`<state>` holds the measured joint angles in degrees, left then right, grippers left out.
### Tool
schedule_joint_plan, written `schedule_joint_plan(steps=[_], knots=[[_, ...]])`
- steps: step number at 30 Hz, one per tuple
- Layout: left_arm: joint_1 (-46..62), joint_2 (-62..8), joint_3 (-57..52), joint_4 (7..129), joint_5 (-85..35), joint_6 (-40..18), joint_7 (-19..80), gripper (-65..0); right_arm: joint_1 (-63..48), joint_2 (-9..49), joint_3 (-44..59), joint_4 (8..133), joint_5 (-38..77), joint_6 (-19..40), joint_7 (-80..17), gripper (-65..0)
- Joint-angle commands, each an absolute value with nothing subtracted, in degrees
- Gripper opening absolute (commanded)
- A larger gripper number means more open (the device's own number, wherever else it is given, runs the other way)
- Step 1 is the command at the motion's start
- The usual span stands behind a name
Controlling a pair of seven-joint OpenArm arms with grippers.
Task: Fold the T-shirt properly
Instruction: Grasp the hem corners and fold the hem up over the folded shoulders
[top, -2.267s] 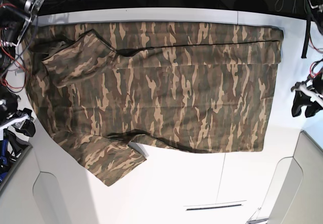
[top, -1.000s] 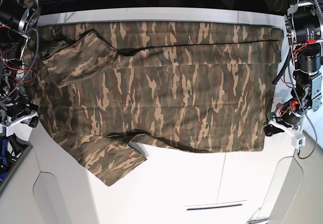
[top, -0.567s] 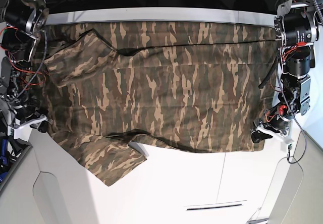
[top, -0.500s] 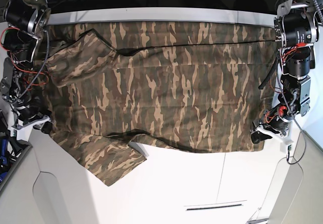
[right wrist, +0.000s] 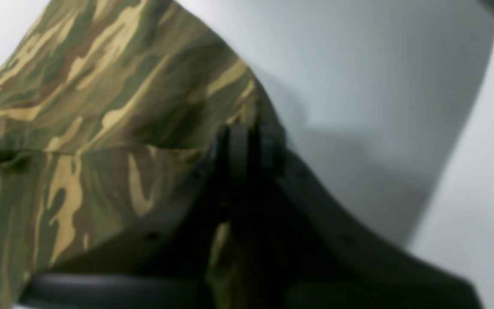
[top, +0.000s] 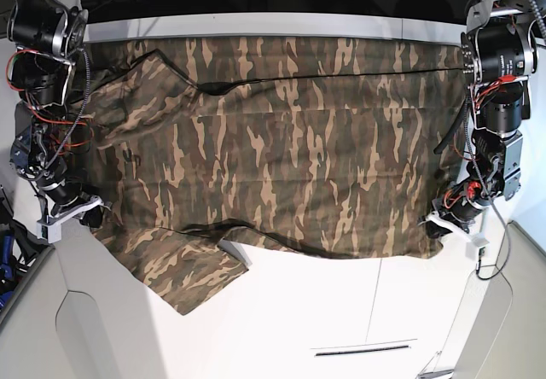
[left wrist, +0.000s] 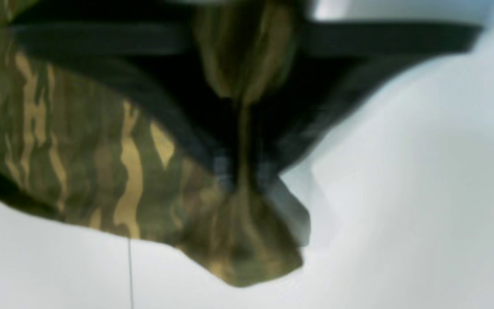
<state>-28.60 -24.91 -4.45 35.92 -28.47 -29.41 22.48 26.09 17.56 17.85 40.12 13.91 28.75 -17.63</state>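
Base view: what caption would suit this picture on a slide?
Two end effectors pinch the near corners of a spread camouflage T-shirt on a white table.

Both wrist views are pretty blurry for us. The shirt (left wrist: 101, 171) runs off the left edge there, and cloth bunched around the left gripper (left wrist: 240, 180) and right gripper (right wrist: 240, 150) hides their fingertips from us.

Both arms are black with silver round motor housings near the top. The right arm (top: 43, 80) carries loose red and black cables along its links. The left arm (top: 497, 97) has a black cable and red wires. Each wrist ends in a white bracket with dark fingers (left wrist: 178, 124).
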Motion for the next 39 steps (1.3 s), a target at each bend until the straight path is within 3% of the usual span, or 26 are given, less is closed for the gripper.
schedule_joint_plan(steps=[1, 6, 13, 22, 39], knots=[[-30.4, -25.6, -4.5, 36.3, -28.4, -29.5, 22.4, -65.0, 28.2, 18.1, 17.8, 40.7, 13.9, 29.5, -17.8, -65.0], [-32.8, -26.0, -4.5, 36.4, -28.4, -30.0, 23.1, -65.0, 30.9, 18.1, 17.8, 41.6, 14.2, 32.9, -19.7, -65.0], [-34.5, -29.6, -4.5, 38.2, -34.8, -40.0, 32.1, -65.0, 30.4, 18.1, 17.8, 50.3, 18.2, 32.8, -30.6, -65.0], [-25.4, -36.1, -4.5, 52.9, -47.0, -40.0, 43.3, -65.0, 20.0, 20.0, 18.4, 67.5, 23.9, 32.8, -34.7, -65.0], [-3.4, -45.5, -4.5, 82.3, -50.6, -40.0, 47.1, -65.0, -0.3, 20.0, 31.7, 86.6, 34.1, 32.9, -41.6, -65.0]])
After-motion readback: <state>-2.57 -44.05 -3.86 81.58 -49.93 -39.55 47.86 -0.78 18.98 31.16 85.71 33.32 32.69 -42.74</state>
